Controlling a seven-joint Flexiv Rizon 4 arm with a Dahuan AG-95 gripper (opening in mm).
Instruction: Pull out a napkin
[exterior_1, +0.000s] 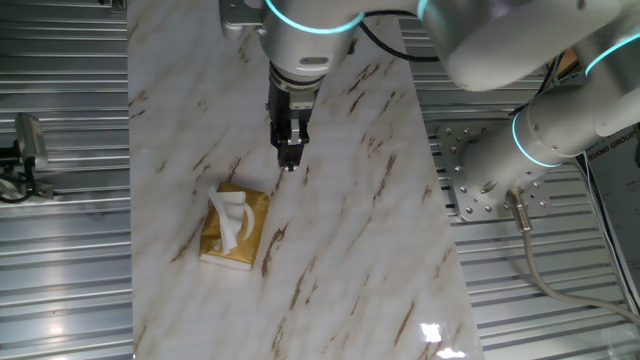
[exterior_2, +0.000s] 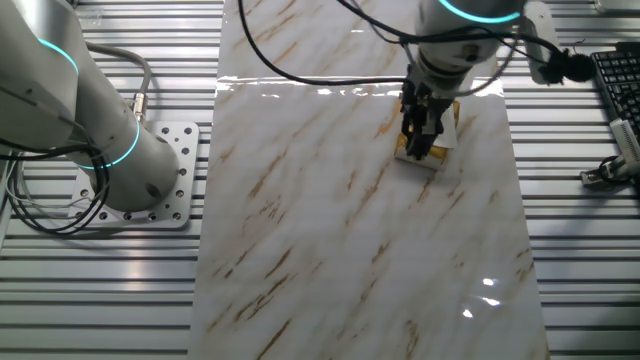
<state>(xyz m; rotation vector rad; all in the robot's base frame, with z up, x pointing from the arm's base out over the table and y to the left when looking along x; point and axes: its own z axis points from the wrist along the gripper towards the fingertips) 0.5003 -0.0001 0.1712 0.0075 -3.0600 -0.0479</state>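
A flat golden-yellow tissue pack (exterior_1: 237, 232) lies on the marble-patterned table (exterior_1: 340, 250), left of centre in one fixed view. The napkin (exterior_1: 232, 218), a crumpled white sheet, sticks up out of the pack's top slot. My gripper (exterior_1: 290, 163) hangs above the table, up and to the right of the pack, pointing straight down and touching neither pack nor napkin. Its dark fingers stand slightly apart with nothing between them. In the other fixed view my gripper (exterior_2: 421, 150) stands in front of the pack (exterior_2: 444, 152) and hides only part of the napkin.
The marble sheet rests on a ribbed metal bench (exterior_1: 60, 250). The arm's base plate (exterior_2: 150, 195) sits beside the sheet. A keyboard (exterior_2: 615, 85) and cables lie at the bench's edge in the other fixed view.
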